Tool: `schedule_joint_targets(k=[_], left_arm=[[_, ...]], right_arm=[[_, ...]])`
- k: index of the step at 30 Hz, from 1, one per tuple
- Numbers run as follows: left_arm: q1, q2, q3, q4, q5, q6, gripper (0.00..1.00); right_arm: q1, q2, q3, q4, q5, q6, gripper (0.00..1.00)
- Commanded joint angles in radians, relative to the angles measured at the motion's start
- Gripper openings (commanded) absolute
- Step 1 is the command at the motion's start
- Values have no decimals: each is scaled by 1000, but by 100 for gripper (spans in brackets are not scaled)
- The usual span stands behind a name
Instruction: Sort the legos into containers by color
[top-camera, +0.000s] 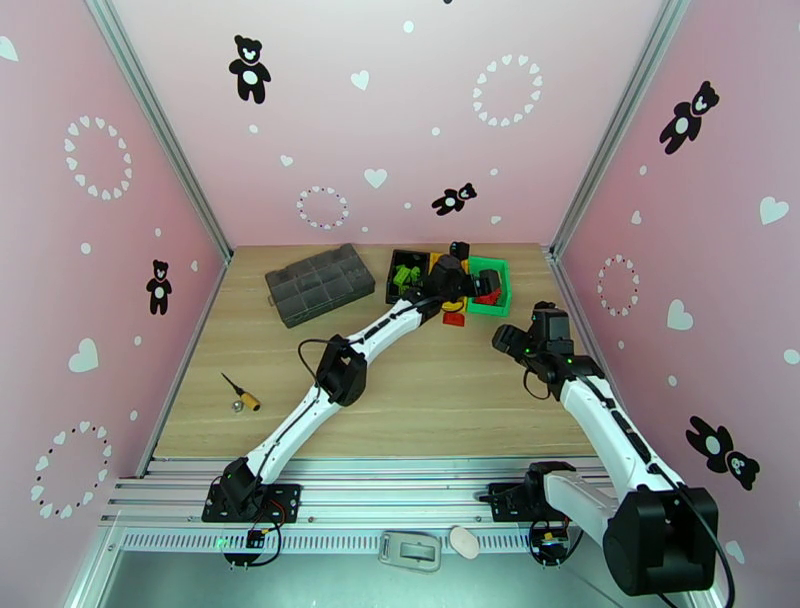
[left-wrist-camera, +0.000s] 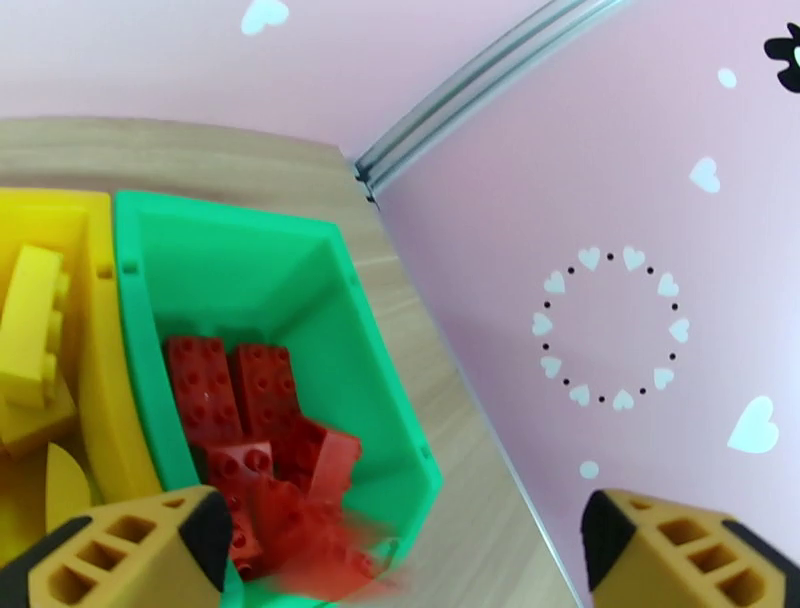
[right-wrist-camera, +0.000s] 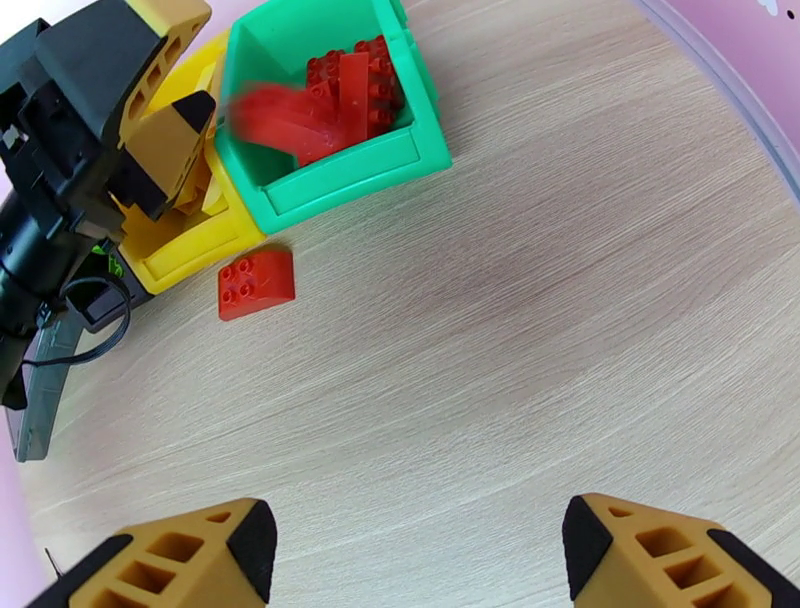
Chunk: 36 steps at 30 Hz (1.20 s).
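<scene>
The left hand (left-wrist-camera: 400, 550) hangs over the green container (left-wrist-camera: 250, 260) with its two fingers wide apart and nothing between them. Below it, the red legos (left-wrist-camera: 240, 400) lie in a heap inside this container, and one more red piece (left-wrist-camera: 320, 555) at the near rim looks blurred. Just beside it the yellow container (left-wrist-camera: 100, 420) holds yellow legos (left-wrist-camera: 30, 330), and the black container (top-camera: 393, 260) holds light green legos (top-camera: 405, 275). The right hand (right-wrist-camera: 415, 545) is also open and holds nothing over the worktop (right-wrist-camera: 520, 330), well apart from a single red lego (right-wrist-camera: 256, 284) that lies just in front of the yellow container.
</scene>
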Motion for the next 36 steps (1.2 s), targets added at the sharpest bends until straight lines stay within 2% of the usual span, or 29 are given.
schedule_joint_targets(k=[1, 7, 10, 13, 16, 21, 27, 30, 36], left_arm=[[7, 19, 29, -2, -26, 10, 98], [2, -55, -13, -2, 4, 52, 98], [-10, -139, -51, -28, 4, 107, 98], [-17, -262, -163, -63, -17, 158, 97], [-16, -462, -434, -17, -75, 196, 96], [-16, -891, -1013, 118, -274, 253, 98], [-7, -1305, -1575, 134, -470, 260, 98], [13, -1445, -1792, 145, -488, 208, 99], [35, -1619, -2111, 162, -512, 108, 98]], right_arm=[[-3, -21, -17, -18, -11, -13, 80], [-3, -14, -22, 18, -45, -20, 78], [8, 20, -14, 48, -76, -40, 77], [42, 91, 12, 69, -77, -57, 80], [121, 188, 47, 98, -33, -62, 86], [245, 377, 157, 121, 78, -55, 89], [296, 606, 337, 102, 144, -61, 90], [299, 693, 409, 87, 162, -58, 91], [300, 812, 525, 51, 190, -60, 92]])
